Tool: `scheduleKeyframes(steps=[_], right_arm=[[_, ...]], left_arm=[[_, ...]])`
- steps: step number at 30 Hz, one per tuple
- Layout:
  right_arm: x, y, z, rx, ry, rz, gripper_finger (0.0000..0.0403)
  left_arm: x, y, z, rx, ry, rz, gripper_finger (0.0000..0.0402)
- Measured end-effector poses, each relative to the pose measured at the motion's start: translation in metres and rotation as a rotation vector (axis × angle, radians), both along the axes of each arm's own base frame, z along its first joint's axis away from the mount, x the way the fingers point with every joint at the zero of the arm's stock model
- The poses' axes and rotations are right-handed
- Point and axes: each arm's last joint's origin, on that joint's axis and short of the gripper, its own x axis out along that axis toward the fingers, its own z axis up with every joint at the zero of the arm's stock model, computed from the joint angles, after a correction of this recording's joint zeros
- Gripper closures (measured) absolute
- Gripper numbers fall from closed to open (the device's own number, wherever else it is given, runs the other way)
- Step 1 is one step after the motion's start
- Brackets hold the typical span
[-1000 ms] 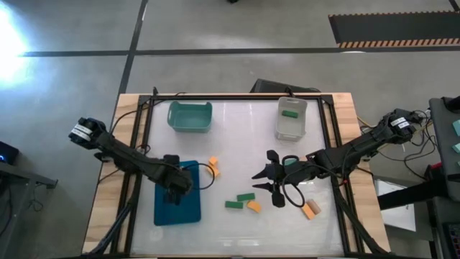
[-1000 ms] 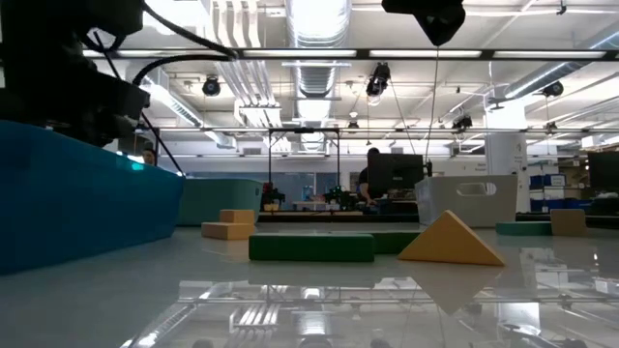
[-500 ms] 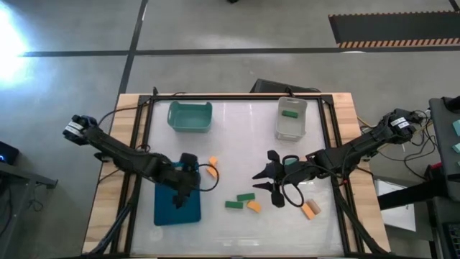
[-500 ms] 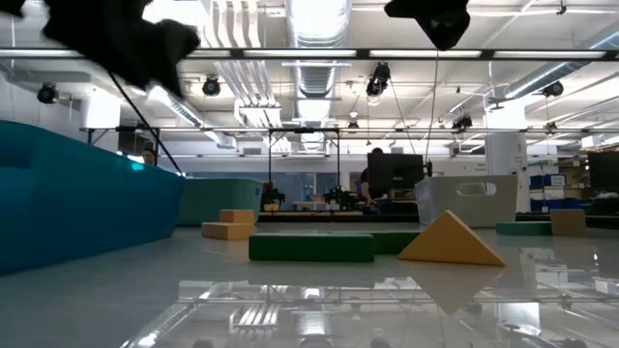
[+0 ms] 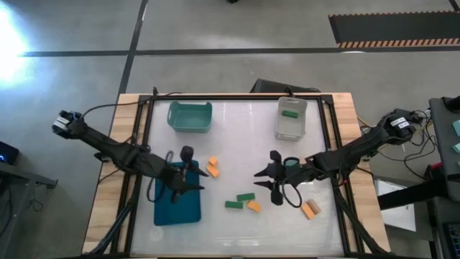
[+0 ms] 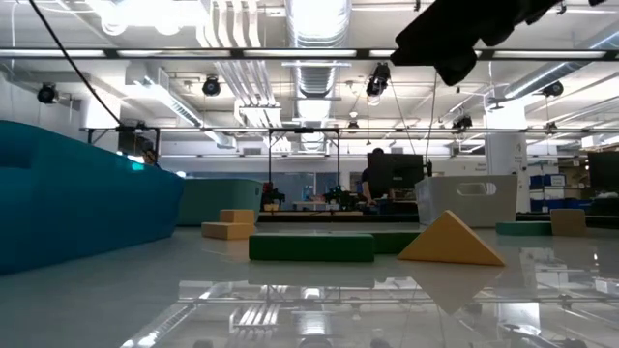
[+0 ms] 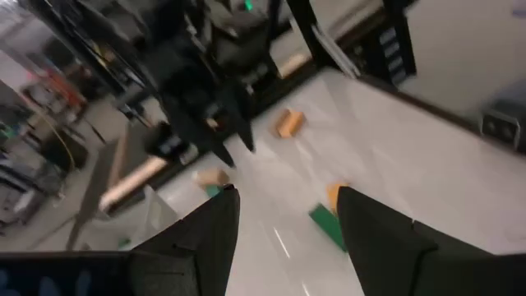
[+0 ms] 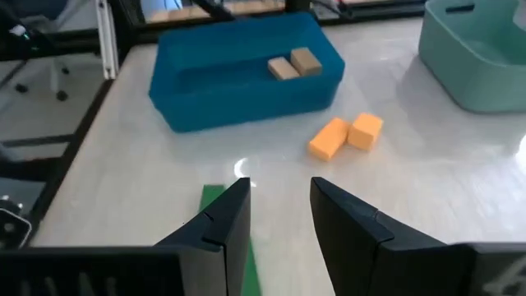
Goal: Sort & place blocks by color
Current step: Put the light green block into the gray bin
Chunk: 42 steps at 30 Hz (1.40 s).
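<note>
Two orange blocks lie side by side mid-table. Nearer the front edge lie two green blocks and an orange one; another orange block rests to their right. One green block sits in the clear bin, and two tan blocks sit in the blue bin. My left gripper hangs open over the blue bin's right edge, holding nothing. My right gripper is open above the table, just right of the green blocks.
A teal bin stands at the far left of the table, and the clear bin at the far right. The blue bin takes up the near left. A black frame runs along the table's sides. Bare surface lies between the bins.
My left gripper has risen from inside the blue bin and swung toward the table's right, ending over the bin's right edge; it has left the low view. My right gripper has stayed almost still. No block on the table has moved.
</note>
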Motion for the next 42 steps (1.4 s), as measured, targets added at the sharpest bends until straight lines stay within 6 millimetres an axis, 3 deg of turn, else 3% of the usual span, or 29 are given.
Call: scheduleKeyframes(steps=[9,15,22,29,35,42], right_arm=[[0.004,-0.021,-0.009,0.038,-0.043,-0.088,0.0284],[0.007,-0.039,-0.009,0.142,0.025,-0.222,0.0284],[-0.001,-0.062,-0.010,0.253,0.306,-0.471,0.0284],[-0.031,-0.080,-0.013,0.339,0.687,-0.760,0.0284],[-0.039,-0.077,-0.014,0.309,0.844,-0.601,0.0273],[-0.045,-0.080,-0.024,0.037,0.918,-0.335,0.0229]], left_arm=[[-0.018,0.009,-0.007,-0.026,-0.060,0.001,0.0213],[-0.024,0.012,-0.009,-0.024,-0.082,0.026,0.0213],[-0.030,0.018,-0.002,-0.022,-0.126,0.112,0.0213],[-0.034,0.020,-0.002,-0.030,-0.130,0.130,0.0213],[-0.031,0.019,-0.007,-0.020,-0.113,0.130,0.0213],[-0.029,0.018,-0.009,-0.016,-0.104,0.130,0.0213]])
